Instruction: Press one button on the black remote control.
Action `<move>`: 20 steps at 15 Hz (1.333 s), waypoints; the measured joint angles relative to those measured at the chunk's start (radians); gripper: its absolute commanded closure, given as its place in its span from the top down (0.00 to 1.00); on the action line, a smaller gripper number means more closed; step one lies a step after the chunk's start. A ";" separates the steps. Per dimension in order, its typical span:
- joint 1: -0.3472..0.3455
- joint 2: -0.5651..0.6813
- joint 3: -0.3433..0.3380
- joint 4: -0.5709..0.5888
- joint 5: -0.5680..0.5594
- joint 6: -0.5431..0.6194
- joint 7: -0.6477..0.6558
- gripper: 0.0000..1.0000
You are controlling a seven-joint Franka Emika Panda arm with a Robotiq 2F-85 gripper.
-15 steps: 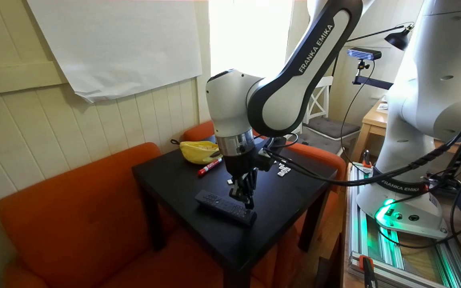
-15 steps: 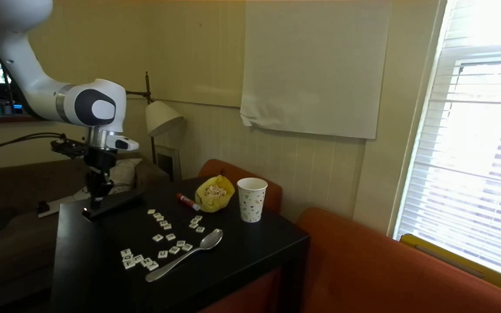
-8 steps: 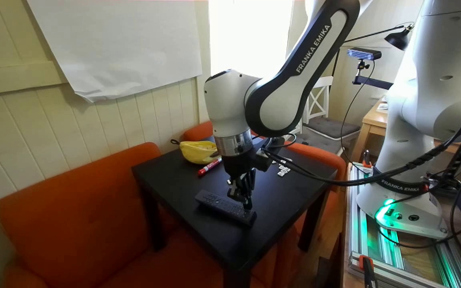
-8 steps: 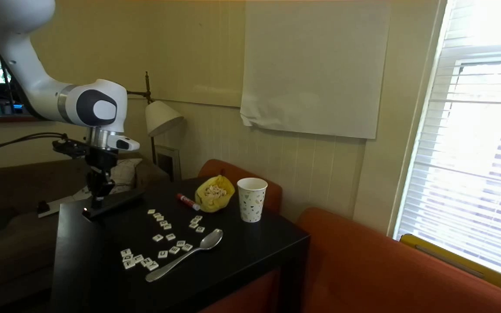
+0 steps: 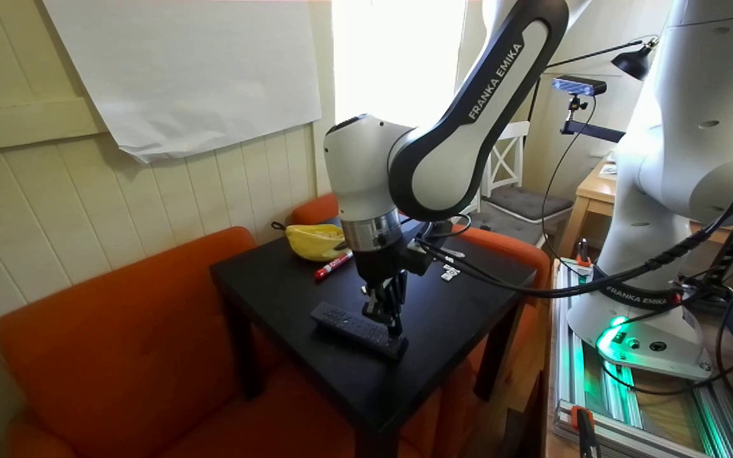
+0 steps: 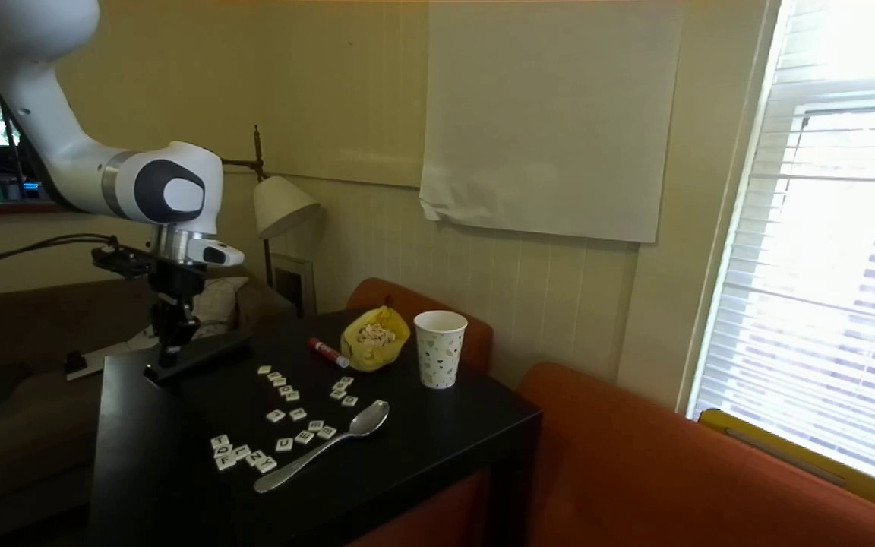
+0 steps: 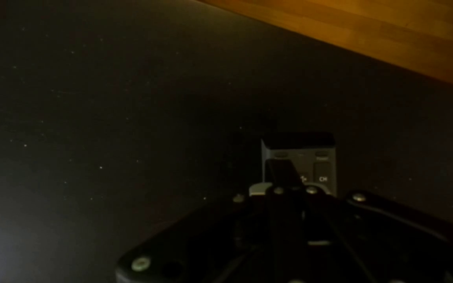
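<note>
The black remote control (image 5: 349,323) lies flat on the black table (image 5: 443,318) near its edge. It also shows in an exterior view (image 6: 210,353). My gripper (image 5: 395,331) points straight down over one end of the remote, its fingertips together with nothing between them. The tips are at or just above the button face; I cannot tell whether they touch. In the wrist view the gripper (image 7: 283,169) covers the left part of the remote's end (image 7: 325,167). A mute button and a CH button show to the right of the tips. The rest of the remote is hidden there.
A yellow pouch (image 6: 377,342), a red marker (image 6: 329,353), a paper cup (image 6: 440,353) and a spoon (image 6: 323,448) stand or lie on the table. Several letter tiles (image 6: 285,444) are scattered there. Orange seats (image 5: 150,331) border the table.
My gripper has hardly moved over the remote. A small bright spot at the remote's end in an exterior view no longer shows. The remote has not moved.
</note>
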 measured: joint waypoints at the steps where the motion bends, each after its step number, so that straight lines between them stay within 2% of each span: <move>1: 0.001 0.001 0.000 0.001 0.000 0.000 0.000 0.00; 20: 0.014 0.045 -0.016 0.064 -0.001 -0.075 0.000 0.00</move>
